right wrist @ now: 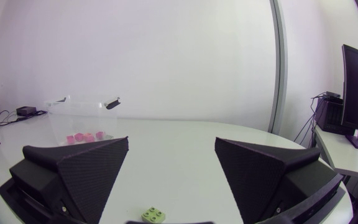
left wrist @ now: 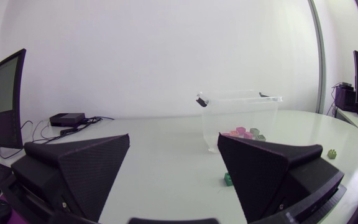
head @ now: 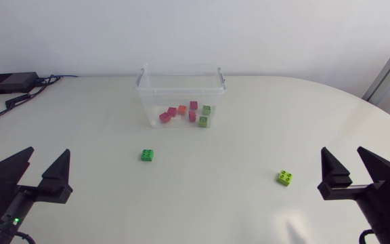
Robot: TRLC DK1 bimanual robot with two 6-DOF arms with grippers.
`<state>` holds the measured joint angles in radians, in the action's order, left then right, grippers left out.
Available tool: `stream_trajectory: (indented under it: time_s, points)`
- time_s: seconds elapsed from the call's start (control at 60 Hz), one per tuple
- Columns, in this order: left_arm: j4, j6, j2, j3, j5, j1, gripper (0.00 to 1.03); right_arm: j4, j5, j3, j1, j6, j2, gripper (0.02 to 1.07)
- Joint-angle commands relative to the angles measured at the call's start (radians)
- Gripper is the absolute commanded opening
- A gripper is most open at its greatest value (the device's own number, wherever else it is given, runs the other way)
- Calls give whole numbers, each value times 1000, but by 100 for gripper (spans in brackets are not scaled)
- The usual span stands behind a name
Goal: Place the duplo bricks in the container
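The left gripper (head: 49, 152) and the right gripper (head: 342, 153) are being held near the near edge of the table (head: 80, 122), one toward each near corner, each with its fingers spread wide and nothing between them.

Two duplo bricks are being left out on the table. A dark green brick (head: 148, 155) is lying between the container (head: 180, 91) and the near edge, ahead of the left gripper and to its inner side. A lime brick (head: 284, 177) is lying toward the right edge, close ahead of the right gripper. The clear container is standing at the middle of the far edge, lid off, with several pink, orange and green bricks (head: 185, 114) being kept on its floor.

Each brick is being judged light, hard and stiff, with smooth plastic walls that may slip under a skewed pinch. A hold is being advised across two opposite flat side walls, low on the body below the studs, with the fingers squared to the brick. The container is being judged thin-walled and easily shoved.
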<state>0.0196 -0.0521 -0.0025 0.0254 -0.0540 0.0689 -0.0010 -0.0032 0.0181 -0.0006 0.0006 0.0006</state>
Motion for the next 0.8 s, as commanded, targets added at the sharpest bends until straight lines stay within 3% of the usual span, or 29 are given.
stream_trajectory:
  time_s: [0.0, 0.35, 0.783]
  points:
    - [23, 11, -8, 64, 2, 11, 99, -33, -7, 25, 10, 16, -5, 102]
    - [97, 140, 423, 404, -14, 12, 99, -42, -24, 186, 21, 7, 139, 102]
    - [568, 132, 1138, 932, -7, 147, 96, -237, -57, 464, 13, 12, 530, 102]
